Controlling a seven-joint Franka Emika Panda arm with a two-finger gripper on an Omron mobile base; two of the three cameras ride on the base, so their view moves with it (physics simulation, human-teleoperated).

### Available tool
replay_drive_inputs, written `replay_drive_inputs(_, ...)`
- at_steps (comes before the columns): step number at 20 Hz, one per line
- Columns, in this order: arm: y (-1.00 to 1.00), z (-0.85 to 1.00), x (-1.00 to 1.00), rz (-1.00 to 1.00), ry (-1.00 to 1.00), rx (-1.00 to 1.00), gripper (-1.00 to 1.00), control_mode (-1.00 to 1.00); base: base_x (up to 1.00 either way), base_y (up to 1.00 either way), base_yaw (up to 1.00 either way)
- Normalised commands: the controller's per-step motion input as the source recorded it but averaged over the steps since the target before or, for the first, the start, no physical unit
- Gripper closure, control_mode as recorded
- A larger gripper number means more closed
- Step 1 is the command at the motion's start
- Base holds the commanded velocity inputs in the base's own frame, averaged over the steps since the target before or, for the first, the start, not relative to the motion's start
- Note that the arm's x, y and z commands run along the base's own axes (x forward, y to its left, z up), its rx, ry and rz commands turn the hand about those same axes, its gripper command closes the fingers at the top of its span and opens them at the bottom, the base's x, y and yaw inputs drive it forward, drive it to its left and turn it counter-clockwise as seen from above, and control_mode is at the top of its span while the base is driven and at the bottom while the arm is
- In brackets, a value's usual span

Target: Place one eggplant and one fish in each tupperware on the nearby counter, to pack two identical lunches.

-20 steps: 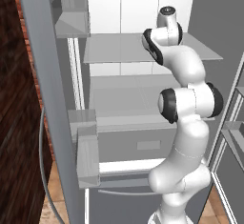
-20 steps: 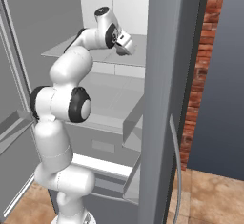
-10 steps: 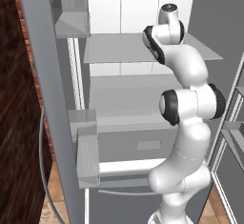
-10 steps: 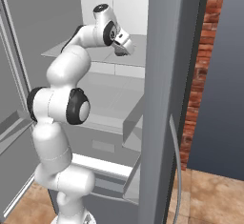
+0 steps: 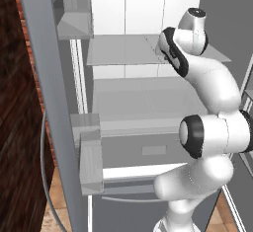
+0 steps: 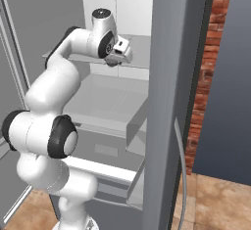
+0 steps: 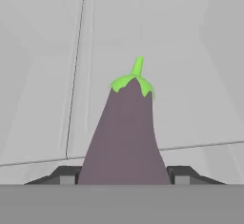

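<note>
Eggplant (image 7: 125,137), dull mauve w/ green cap, sits between my fingertips (image 7: 64,175), stem pointing away from me, so my hand (image 6: 116,57) is clamped on it. I've got it up inside the open fridge, just above the upper shelf (image 5: 123,50), white back wall behind. Fridge door (image 6: 174,77) stands open on my right, brick wall (image 6: 208,53) beyond.

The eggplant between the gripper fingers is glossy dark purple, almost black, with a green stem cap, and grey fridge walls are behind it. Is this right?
Not quite: the colour is wrong. In the hand view the eggplant between the gripper fingers is dull mauve-brown, not glossy near-black. The rest holds: it has a green stem cap, and grey fridge walls are behind it.
</note>
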Motion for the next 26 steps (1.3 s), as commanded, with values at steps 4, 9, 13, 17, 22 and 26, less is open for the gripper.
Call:
replay_drive_inputs(4, 0.38, 0.02, -1.00, 0.32, -0.01, -0.09, 1.00, -1.00, 0.00, 0.00, 0.00)
replay_drive_inputs(9, 0.40, 0.15, -1.00, 0.10, 0.07, -0.14, 1.00, -1.00, 0.00, 0.00, 0.00)
replay_drive_inputs(13, 0.16, 0.38, -0.97, 0.08, 0.16, -0.18, 1.00, -1.00, 0.00, 0.00, 0.00)
replay_drive_inputs(17, 0.03, 0.01, -1.00, 0.09, 0.02, -0.15, 1.00, -1.00, 0.00, 0.00, 0.00)
replay_drive_inputs(22, 0.02, -0.15, -0.40, 0.04, 0.00, -0.05, 1.00, 1.00, -0.60, 0.00, 0.06)
replay_drive_inputs(26, 0.00, 0.00, 0.00, 0.00, 0.00, 0.00, 1.00, 1.00, -1.00, 0.00, 0.07)
